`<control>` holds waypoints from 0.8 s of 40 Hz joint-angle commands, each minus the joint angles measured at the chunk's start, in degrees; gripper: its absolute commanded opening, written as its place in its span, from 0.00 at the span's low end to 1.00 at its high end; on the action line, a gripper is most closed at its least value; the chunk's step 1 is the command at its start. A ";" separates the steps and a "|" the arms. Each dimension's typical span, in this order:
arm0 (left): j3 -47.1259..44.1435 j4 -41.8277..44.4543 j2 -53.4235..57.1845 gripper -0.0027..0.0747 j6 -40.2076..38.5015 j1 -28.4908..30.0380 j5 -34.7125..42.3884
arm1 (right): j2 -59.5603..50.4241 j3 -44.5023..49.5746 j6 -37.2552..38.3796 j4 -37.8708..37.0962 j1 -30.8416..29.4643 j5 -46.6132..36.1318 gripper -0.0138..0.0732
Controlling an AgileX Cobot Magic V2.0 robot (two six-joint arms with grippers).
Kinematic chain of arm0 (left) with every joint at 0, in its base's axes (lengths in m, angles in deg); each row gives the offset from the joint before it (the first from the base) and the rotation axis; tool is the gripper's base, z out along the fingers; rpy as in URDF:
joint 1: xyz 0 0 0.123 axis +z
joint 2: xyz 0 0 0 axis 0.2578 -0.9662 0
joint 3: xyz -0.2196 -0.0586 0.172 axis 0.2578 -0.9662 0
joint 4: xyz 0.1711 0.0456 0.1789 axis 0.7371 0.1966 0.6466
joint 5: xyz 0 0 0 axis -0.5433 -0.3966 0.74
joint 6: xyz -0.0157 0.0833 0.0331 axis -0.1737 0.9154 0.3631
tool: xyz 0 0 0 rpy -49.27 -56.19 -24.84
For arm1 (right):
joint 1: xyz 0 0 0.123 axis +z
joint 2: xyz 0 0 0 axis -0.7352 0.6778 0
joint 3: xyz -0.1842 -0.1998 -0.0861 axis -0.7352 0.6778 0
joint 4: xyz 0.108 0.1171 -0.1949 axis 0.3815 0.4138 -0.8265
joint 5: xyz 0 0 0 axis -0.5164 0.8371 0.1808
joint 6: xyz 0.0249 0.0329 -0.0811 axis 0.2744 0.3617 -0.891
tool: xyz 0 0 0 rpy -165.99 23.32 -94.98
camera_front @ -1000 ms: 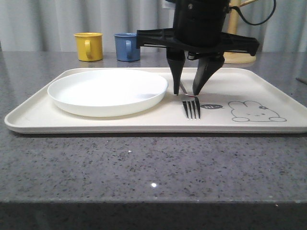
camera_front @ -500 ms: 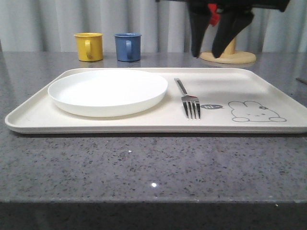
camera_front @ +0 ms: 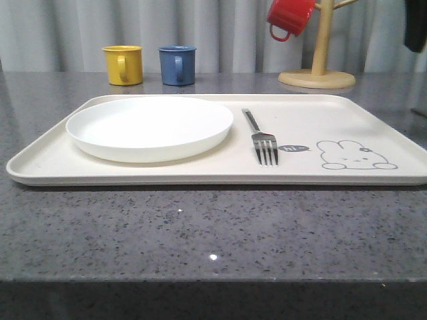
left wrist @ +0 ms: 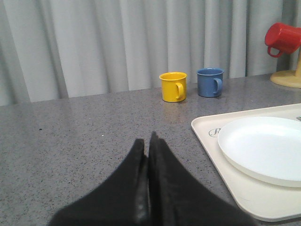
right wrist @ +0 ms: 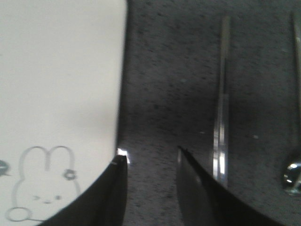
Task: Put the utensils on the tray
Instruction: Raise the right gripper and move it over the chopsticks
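**One fork on the tray, other utensils on the bench**

One fork [camera_front: 263, 141] lay flat on the tray [camera_front: 373, 127], near the middle, tines toward the front rim and handle pointing to the back rim. It sat just beside the plate [camera_front: 149, 126], apart from it, with the rabbit drawing [camera_front: 353, 155] on its other side. The plate filled the tray's left half.

Off the tray's right edge, the chopsticks [right wrist: 221, 122] rested on the grey bench [camera_front: 200, 233], with the spoon [right wrist: 295, 172] beyond them, blurred. The right gripper [right wrist: 149, 165] hung above the bench beside the tray's right rim, its fingers apart and holding nothing.

The left gripper [left wrist: 146, 150] hovered over bare bench off the tray's left edge, fingers pressed together, empty.

Behind the tray's back rim stood a yellow mug [camera_front: 123, 64] and a blue mug [camera_front: 177, 65]. A red mug [camera_front: 289, 16] hung on a wooden stand [camera_front: 319, 67].
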 commanded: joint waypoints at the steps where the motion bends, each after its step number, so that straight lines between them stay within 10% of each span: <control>1: 1.62 -0.52 -0.73 0.01 -0.31 0.04 4.83 | -3.07 2.41 -4.68 -0.20 -5.00 -2.23 0.49; 32: 1.62 -0.52 -0.73 0.01 -0.31 0.04 4.83 | 4.65 9.15 -13.43 4.22 -12.89 -9.65 0.49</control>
